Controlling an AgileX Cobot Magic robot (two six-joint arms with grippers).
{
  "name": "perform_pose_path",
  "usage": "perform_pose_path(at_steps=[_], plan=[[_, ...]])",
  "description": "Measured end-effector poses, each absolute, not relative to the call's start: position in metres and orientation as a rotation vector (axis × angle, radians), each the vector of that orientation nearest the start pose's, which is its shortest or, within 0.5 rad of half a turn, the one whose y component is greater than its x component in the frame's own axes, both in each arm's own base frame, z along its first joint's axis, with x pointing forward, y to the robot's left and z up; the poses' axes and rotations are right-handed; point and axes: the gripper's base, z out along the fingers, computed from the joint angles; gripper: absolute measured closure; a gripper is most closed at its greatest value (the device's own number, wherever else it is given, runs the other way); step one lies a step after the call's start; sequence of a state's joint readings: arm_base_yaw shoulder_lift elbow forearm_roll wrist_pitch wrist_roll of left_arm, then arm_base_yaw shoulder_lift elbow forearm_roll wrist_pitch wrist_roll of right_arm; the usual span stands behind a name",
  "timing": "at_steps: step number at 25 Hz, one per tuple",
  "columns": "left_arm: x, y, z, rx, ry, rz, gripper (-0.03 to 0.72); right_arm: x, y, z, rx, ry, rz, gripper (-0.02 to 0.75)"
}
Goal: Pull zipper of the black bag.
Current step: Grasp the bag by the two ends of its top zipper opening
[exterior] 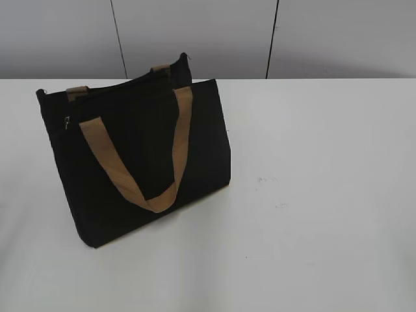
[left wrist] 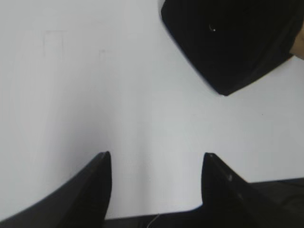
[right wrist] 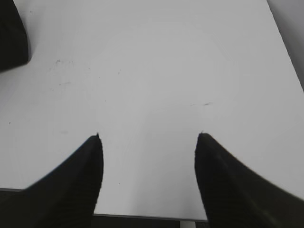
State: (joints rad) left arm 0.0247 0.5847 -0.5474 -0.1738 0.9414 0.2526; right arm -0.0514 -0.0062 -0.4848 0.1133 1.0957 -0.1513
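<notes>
Nearest, low in both wrist views: left hand (left wrist: 156, 159) with fingers spread wide, nothing between them, bare white table (left wrist: 95, 95) beneath. Right hand (right wrist: 148, 138) likewise spread and empty over bare table. Neither arm shows in the exterior view, so both seem parked back off the work area, probably leaving the bag unobstructed before any approach.

Next out: the black bag (exterior: 136, 156) stands upright, left of centre in the exterior view, resting on its base and turned slightly so one broad face looks toward the camera. The near tan handle (exterior: 133, 175) hangs loose down that face in a U; a second handle (exterior: 160, 67) peeks over the top edge behind. Standing upright keeps the top edge exposed for a reach from above.

The zipper (exterior: 67, 122) shows as a small silver glint by the bag's upper left corner, dangling just below the top edge. Judgement: pull sits at one end of the track, so the whole run lies ahead. Too small to read its tilt.

In the left wrist view a bag corner fills the upper right; in the right wrist view a dark edge clips the upper left. Both hands well apart from the bag. Task not yet begun.
</notes>
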Motion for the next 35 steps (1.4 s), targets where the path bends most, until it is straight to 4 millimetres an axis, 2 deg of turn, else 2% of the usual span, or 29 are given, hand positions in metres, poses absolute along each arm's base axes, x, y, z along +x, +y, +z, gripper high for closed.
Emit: perform_pose_path(at_steps=[5, 9, 14, 19, 23, 25, 31, 35], plan=[[0.124, -0.006, 0.288, 0.182, 2.176, -0.01, 0.235, -0.005, 0.009, 0.271, -0.111, 2.08, 0.013, 0.263], [0.137, -0.004, 0.277, 0.288, 2.056, 0.08, 0.235, -0.005, 0.009, 0.271, -0.111, 2.08, 0.013, 0.263], [0.139, -0.007, 0.244, 0.285, 2.069, 0.042, 0.235, -0.005, 0.009, 0.271, -0.111, 2.08, 0.013, 0.263], [0.148, -0.005, 0.237, 0.258, 2.074, 0.053, 0.235, -0.005, 0.009, 0.271, -0.111, 2.08, 0.013, 0.263], [0.162, -0.004, 0.219, 0.245, 2.195, 0.025, 0.235, -0.005, 0.009, 0.271, -0.111, 2.08, 0.013, 0.263], [0.169, -0.004, 0.216, 0.253, 2.231, 0.019, 0.235, -0.005, 0.009, 0.271, -0.111, 2.08, 0.013, 0.263], [0.194, -0.009, 0.206, 0.429, 2.333, -0.007, 0.235, -0.005, 0.009, 0.271, -0.111, 2.08, 0.013, 0.263], [0.209, -0.022, 0.197, 0.66, 2.364, -0.161, 0.235, -0.005, 0.009, 0.271, -0.111, 2.08, 0.013, 0.263]])
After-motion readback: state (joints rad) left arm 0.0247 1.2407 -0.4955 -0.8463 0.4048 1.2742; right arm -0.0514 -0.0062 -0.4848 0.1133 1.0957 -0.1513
